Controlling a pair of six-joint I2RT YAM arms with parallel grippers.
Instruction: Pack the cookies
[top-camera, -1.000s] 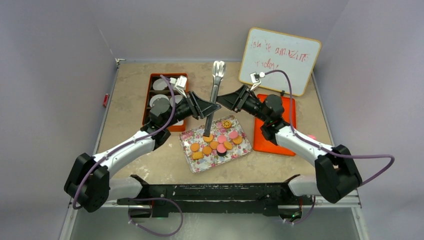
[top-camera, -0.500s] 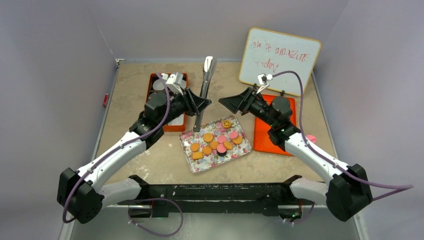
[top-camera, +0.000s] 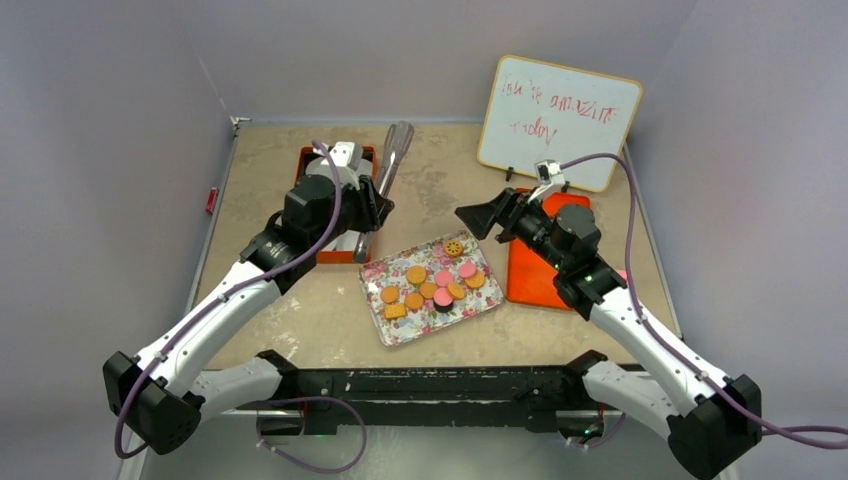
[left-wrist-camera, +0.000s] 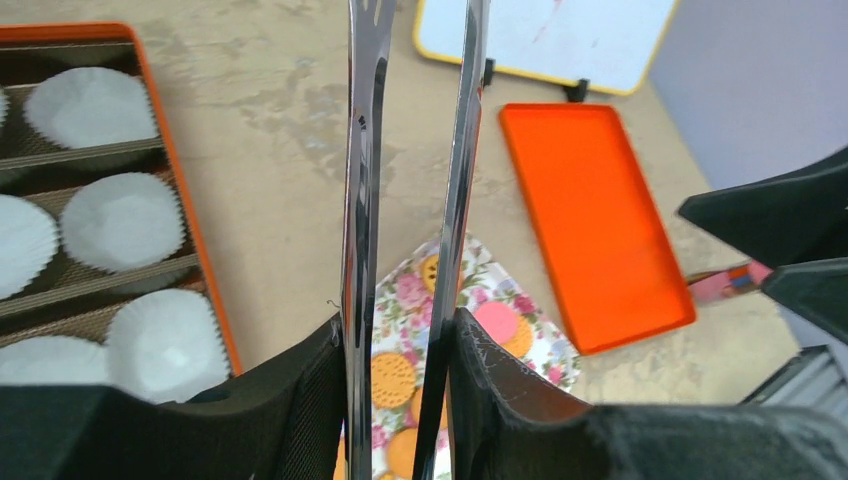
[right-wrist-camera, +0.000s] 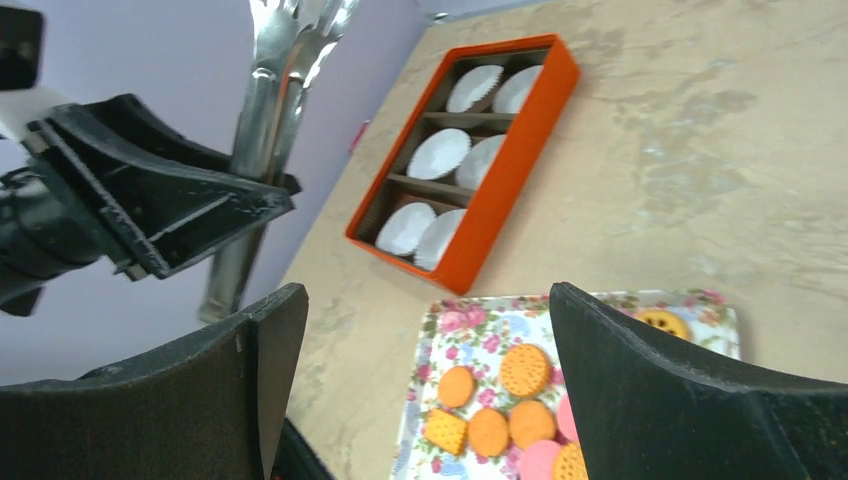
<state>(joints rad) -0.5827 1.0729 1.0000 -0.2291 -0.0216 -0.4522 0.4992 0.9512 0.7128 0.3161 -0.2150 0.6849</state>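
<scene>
The cookies (top-camera: 432, 282) lay in a loose cluster on a floral tray (top-camera: 400, 333) near the middle of the table (top-camera: 260, 170). Most were round and orange-tan or pink, with a square tan one (top-camera: 395, 311) at the near-left of the cluster and a yellow patterned one (top-camera: 454, 247) alone at the far side. None sat outside the tray, and nothing was touching them.

Just left of the tray stood an orange box (right-wrist-camera: 500, 190), split into compartments that held white paper cups (right-wrist-camera: 437, 153) (two to a compartment, as far as the right wrist view showed).

Over the gap between box and tray, the left jaws were clenched on a pair of metal tongs (top-camera: 392, 160). They pinched the two blades around the middle. The tongs slanted up and away toward the far edge of the table, and the blades (left-wrist-camera: 362, 180) ran almost parallel with a narrow gap between them. Their lower tips hung clear of the cookies, above the tray's far-left corner.

The right jaws hung released and wide apart, with nothing between them. They were above the table to the right of the tray, facing the tongs. Beneath that arm lay a flat orange lid (top-camera: 525, 275), and behind it a whiteboard (top-camera: 560, 120) with red scribble leaned on its stand.
</scene>
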